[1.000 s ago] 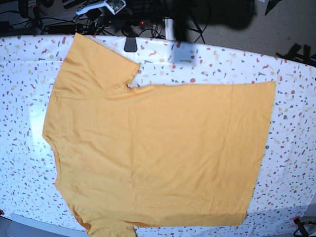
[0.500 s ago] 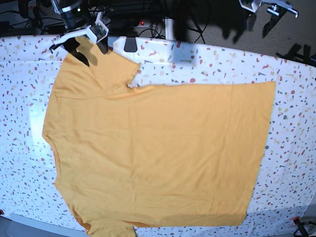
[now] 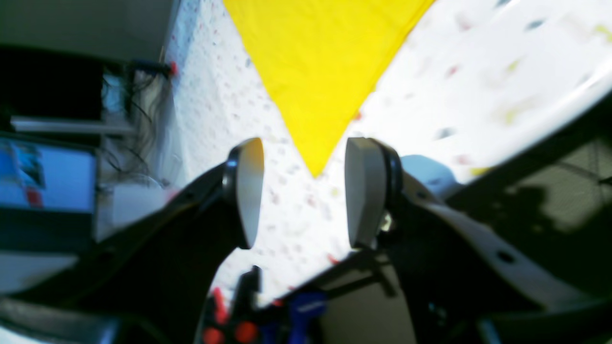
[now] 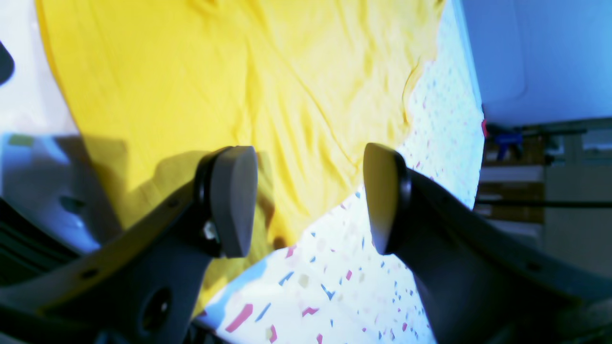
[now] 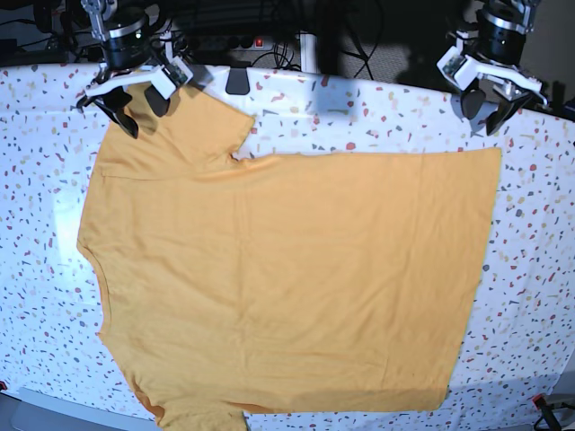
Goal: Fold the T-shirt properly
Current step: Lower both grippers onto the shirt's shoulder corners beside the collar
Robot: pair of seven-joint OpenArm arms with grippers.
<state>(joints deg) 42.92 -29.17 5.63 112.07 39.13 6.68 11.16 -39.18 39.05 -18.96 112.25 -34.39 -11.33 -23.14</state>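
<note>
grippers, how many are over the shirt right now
1. The right gripper, jaws open, hangs over the T-shirt at its far sleeve; the left gripper, also open, is beyond the hem corner, over the tablecloth.

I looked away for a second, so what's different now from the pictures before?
Both arms moved into view. The right gripper now hovers open over the T-shirt sleeve, and the left gripper hovers open above the hem corner. Neither has grabbed anything. The T-shirt stayed flat on the tablecloth.
</note>
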